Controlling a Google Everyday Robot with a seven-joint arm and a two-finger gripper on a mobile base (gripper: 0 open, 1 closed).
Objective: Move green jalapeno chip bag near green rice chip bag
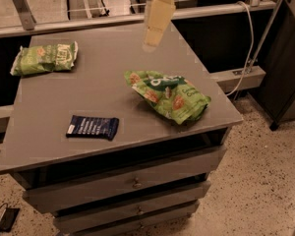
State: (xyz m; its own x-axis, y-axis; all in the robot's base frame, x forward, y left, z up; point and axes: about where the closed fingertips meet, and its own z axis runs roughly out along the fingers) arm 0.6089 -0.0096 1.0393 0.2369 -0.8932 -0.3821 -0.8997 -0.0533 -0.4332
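The green jalapeno chip bag [45,58] is small and pale yellow-green and lies flat at the far left of the grey table top [98,95]. The green rice chip bag [168,96] is larger, bright green and puffy, with orange chip pictures, and lies right of the middle. The two bags are well apart. My gripper [151,44] hangs from the top of the view over the far middle of the table, between the two bags and above them. It holds nothing that I can see.
A dark blue flat packet [92,127] lies near the table's front left. The table is a cabinet with drawers [132,183] below. A rail and a white cable [246,58] run behind and to the right. Speckled floor lies to the right.
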